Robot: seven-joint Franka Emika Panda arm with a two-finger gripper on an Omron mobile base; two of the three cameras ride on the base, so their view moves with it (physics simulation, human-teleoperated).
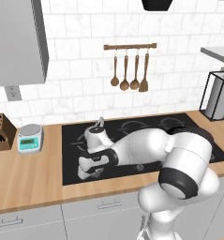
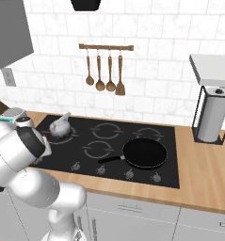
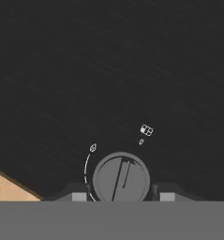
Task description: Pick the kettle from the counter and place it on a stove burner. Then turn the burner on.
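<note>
The jaws stand apart, one dark fingertip on each side of a round grey knob (image 3: 121,177) at the front edge of the black glass cooktop (image 1: 179,123); whether the tips touch the knob cannot be told. The gripper (image 3: 121,196) points down at this knob, whose raised bar runs nearly upright in the hand view, with a thin white arc and small white markings printed on the glass beside it. A wedge of tan wood shows at the lower left of that view. From the left base view, the gripper (image 1: 91,172) hangs low over the cooktop's front left corner, the white arm reaching across from the lower right. Just behind it, the shiny kettle (image 2: 60,126) sits on the stove burner (image 2: 71,135) at the rear left of the glass. A black frying pan (image 2: 144,153) rests on the front right ring. The counter (image 1: 33,178) surrounds the cooktop; a grey scale (image 1: 30,138) stands on it to the left
</note>
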